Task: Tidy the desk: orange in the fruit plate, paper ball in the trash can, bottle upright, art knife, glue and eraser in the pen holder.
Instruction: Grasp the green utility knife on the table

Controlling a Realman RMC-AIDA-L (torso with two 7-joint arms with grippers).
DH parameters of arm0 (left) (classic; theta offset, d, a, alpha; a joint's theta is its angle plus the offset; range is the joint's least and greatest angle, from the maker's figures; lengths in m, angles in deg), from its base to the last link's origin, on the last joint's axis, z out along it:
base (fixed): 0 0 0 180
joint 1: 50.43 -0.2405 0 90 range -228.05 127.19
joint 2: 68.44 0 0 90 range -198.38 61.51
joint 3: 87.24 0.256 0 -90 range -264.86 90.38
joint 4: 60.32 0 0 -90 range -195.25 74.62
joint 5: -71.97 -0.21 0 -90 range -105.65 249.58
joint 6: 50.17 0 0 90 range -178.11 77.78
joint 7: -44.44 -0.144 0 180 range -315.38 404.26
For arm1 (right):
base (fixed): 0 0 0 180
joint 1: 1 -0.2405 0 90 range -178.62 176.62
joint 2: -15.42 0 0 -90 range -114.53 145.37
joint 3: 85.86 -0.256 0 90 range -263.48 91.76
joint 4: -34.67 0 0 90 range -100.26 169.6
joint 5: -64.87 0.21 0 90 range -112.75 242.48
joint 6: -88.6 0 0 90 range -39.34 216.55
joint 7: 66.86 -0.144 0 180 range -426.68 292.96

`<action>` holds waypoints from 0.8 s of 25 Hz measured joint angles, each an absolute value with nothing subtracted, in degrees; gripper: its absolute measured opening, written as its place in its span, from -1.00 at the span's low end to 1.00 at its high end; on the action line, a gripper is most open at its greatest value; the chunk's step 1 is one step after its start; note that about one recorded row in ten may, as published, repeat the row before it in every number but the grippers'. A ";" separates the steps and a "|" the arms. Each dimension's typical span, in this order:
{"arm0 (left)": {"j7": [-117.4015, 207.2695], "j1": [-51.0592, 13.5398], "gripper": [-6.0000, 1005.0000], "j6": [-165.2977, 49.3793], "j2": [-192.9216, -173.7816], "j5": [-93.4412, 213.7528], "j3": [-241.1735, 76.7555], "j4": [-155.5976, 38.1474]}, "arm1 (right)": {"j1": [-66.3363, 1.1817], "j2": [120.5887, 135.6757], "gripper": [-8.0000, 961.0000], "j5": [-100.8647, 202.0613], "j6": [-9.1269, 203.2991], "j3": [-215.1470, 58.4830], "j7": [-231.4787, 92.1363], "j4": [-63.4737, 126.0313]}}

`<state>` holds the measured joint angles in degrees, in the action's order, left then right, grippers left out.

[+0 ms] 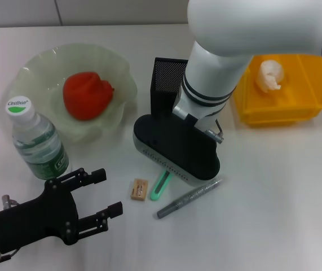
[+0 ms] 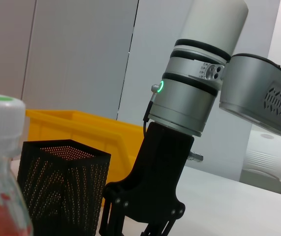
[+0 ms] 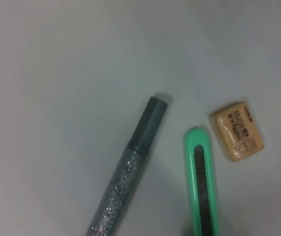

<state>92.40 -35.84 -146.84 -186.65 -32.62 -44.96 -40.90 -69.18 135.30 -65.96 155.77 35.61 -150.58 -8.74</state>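
Left jaws: the left gripper (image 1: pixel 96 195) is wide apart, holding nothing, near the bottle (image 1: pixel 38 141).
Right jaws: the right gripper (image 1: pixel 177 149) is at the art knife (image 1: pixel 161 185); cannot tell.

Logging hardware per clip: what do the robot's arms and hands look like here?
Right arm: white shell, silver wrist with black rings, green light ring, thin cable, black right hand. Left hand: black, bolted two-finger fork on a silver wrist.
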 joint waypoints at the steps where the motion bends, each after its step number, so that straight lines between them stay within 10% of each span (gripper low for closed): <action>1: 92.40 -35.84 0.50 -146.84 -186.65 -32.62 -44.96 -40.90 | -69.18 135.30 -0.14 -65.96 155.77 35.61 -150.58 -8.74; 20: 92.52 -35.58 0.50 -147.39 -186.67 -32.87 -44.87 -40.90 | -52.73 135.10 -0.13 -74.15 169.98 16.31 -156.12 -29.73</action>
